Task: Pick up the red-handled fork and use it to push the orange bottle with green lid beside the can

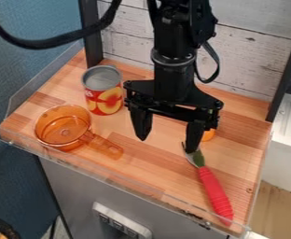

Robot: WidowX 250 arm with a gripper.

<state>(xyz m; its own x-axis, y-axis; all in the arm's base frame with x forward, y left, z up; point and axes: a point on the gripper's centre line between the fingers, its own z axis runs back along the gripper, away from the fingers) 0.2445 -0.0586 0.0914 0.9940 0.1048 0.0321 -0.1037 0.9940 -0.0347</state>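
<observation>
The gripper (165,145) hangs wide open, empty, beside the utensil (207,175). Centring over its handle (216,193) favours a firm pinch

Counter (151,172): in front of wall panel (247,60)
Can (102,91): on counter, rear L, behind & R of cup
Cup (64,130): on counter, L side, hndl twd front R
Knife (215,191): on counter, R side, hndl end twd front
Item (208,135): just behind knife's blade end, part. hidden
Socket strip (121,223): below counter's front edge
</observation>
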